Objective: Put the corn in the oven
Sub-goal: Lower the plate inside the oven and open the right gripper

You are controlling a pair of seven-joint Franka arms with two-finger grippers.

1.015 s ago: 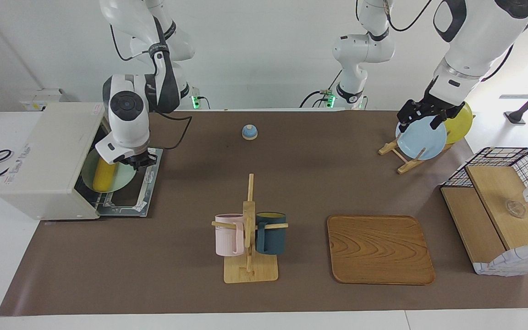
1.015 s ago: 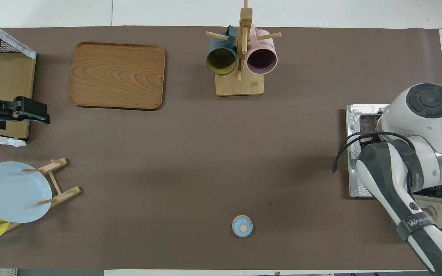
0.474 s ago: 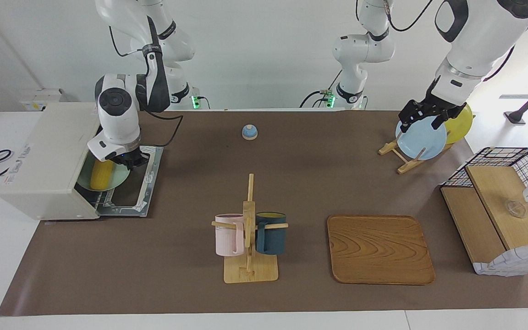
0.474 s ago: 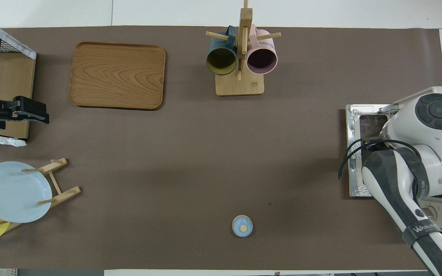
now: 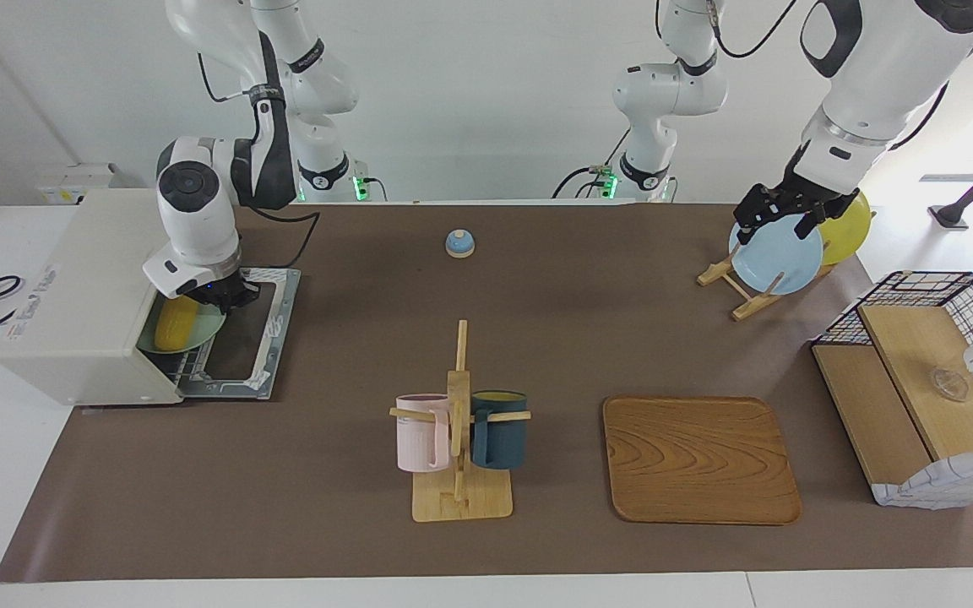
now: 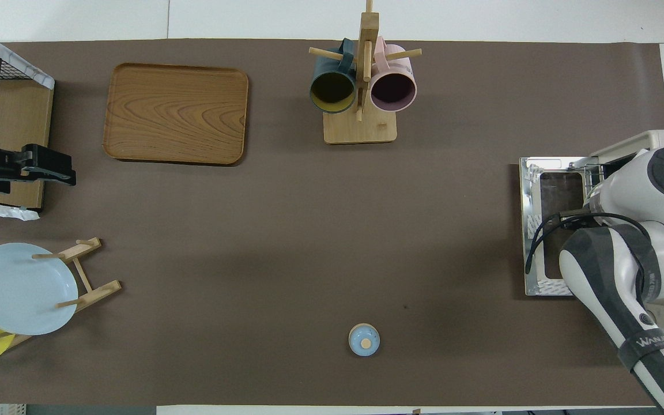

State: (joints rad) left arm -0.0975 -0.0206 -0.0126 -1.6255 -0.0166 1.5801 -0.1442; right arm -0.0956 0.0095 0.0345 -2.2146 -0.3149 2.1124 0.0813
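While overhead hides it, right fingers clench the corn's green plate.

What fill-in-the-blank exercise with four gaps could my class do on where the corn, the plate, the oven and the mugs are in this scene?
1. The corn lies on a pale green ____.
2. The oven has its door ____.
3. The right gripper is shut on the rim of the ____.
4. The pink mug and the dark blue mug hang on a wooden ____.

Missing words: plate; open; plate; stand
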